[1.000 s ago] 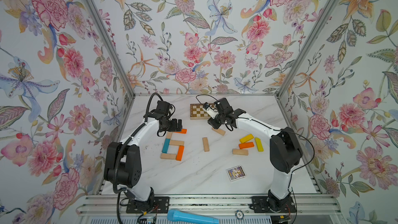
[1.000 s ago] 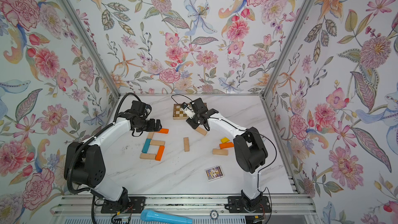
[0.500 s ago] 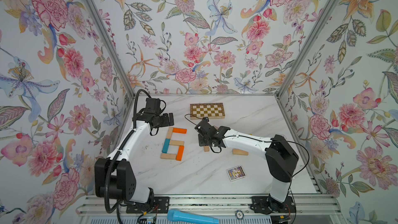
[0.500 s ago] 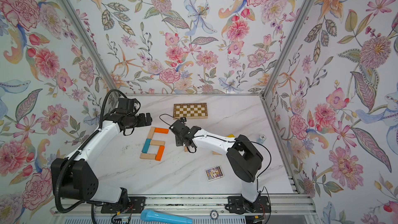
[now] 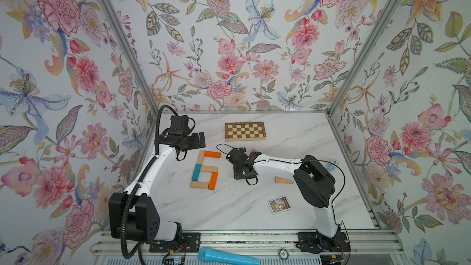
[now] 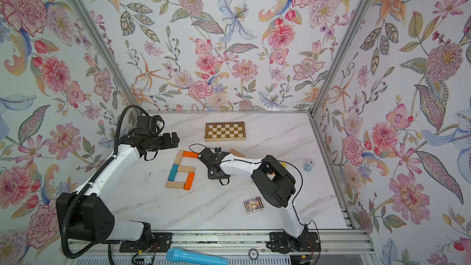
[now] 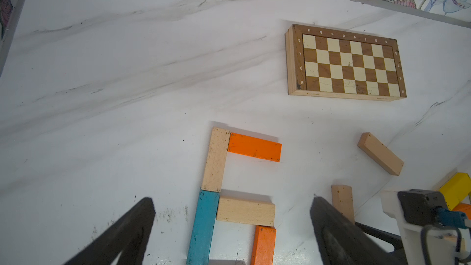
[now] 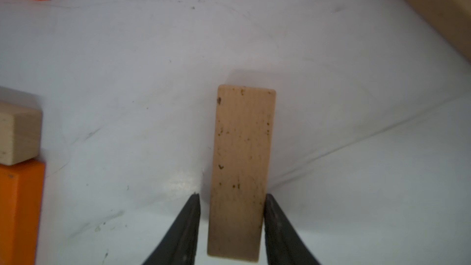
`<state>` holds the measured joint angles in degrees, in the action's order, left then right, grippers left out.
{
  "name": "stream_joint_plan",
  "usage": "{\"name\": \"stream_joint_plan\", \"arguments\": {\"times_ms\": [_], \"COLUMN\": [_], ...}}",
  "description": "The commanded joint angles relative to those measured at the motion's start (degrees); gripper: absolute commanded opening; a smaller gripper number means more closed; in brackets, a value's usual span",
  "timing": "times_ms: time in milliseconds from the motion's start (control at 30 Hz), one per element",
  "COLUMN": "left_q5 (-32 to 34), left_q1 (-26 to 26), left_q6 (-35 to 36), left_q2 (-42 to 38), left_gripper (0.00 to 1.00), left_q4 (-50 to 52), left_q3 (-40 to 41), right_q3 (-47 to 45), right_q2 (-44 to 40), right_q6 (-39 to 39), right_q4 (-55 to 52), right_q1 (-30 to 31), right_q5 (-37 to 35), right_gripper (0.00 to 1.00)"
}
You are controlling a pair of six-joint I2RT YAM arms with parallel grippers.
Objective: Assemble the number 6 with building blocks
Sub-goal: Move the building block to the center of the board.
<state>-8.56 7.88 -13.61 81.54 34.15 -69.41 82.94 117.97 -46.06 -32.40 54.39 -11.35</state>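
6 building blocks [image 5: 209, 169] are laid touching as a "6", centre-left on the table [image 5: 229, 212]: 3 pale, 2 orange, 1 teal block [image 5: 196, 172]. A 7th, pale block [image 8: 242, 161] is straddled by the R gripper [image 8: 232, 195], just beside the figure; a slim gap is seen at 1 finger [image 8: 188, 225]. The L gripper [image 5: 198, 140] is held spread wide, empty. 1 chessboard [image 5: 245, 131] is placed behind.

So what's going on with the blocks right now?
A 6 made of six blocks already lies on the table. The right gripper is down beside it, its jaws standing either side of a loose plain wooden block. A sliver of gap shows on one side, so it is not clamped yet. The left gripper hangs open and empty near the top of the 6.
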Motion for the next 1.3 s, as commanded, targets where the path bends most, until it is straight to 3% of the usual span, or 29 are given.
{"name": "stream_joint_plan", "arguments": {"times_ms": [0, 167, 433, 533, 800, 1000, 1267], "left_q5": [-0.6, -1.4, -1.7, -1.9, -2.2, -2.9, -4.3], "left_q1": [-0.1, -0.1, -0.1, -0.1, -0.1, 0.0, 0.7], "left_q6": [-0.7, -0.5, -0.4, -0.5, -0.5, -0.5, -0.5], "left_q2": [0.0, 0.4, 1.7, 2.2, 3.2, 3.6, 4.4], "left_gripper": [0.99, 0.99, 0.99, 0.99, 0.99, 0.99, 0.99], "left_q4": [-0.8, -0.9, -0.8, -1.0, -0.8, -0.9, -0.6], "left_q3": [0.7, 0.7, 0.6, 0.5, 0.4, 0.6, 0.2], "right_q3": [1.8, 4.7, 10.9, 13.0, 17.8, 12.7, 11.0], "right_q2": [1.4, 3.4, 8.2, 9.4, 3.2, -2.8, -3.0], "right_q6": [-1.0, 0.7, 5.4, 7.1, 11.5, 10.5, -2.7], "right_q4": [-1.6, -1.5, -3.8, -4.3, -9.1, -9.2, -9.6], "right_q1": [-1.1, -3.7, -8.2, -9.3, -10.1, -15.4, -16.8], "right_q5": [1.7, 2.9, 3.6, 3.4, -0.9, -3.3, -6.1], "right_gripper": [0.26, 0.18, 0.19, 0.25, 0.64, 0.64, 0.69]}}
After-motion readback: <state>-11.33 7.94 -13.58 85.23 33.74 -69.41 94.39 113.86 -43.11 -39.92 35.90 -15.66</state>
